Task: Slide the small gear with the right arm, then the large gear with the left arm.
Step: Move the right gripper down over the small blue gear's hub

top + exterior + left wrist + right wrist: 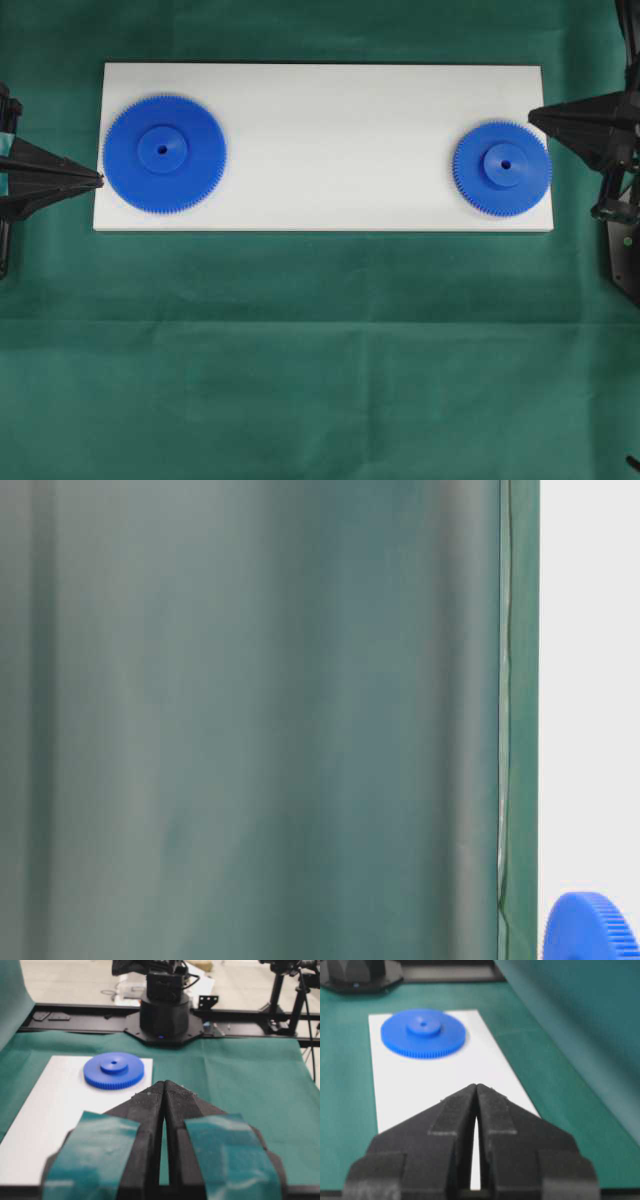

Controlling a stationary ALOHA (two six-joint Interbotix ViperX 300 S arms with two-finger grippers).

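Tools both pinched shut, left tool point(164, 1085) facing small gear point(114, 1070), right tool point(476, 1087) facing large gear point(423, 1033).

Even, diffuse lighting from above; the white board point(330, 140) is bright, without glare, and the gears cast almost no shadow. The overhead view is sharp. In the table-level view the green cloth point(250, 720) is a soft blur. In both wrist views the near fingers are blurred, most in the right one.
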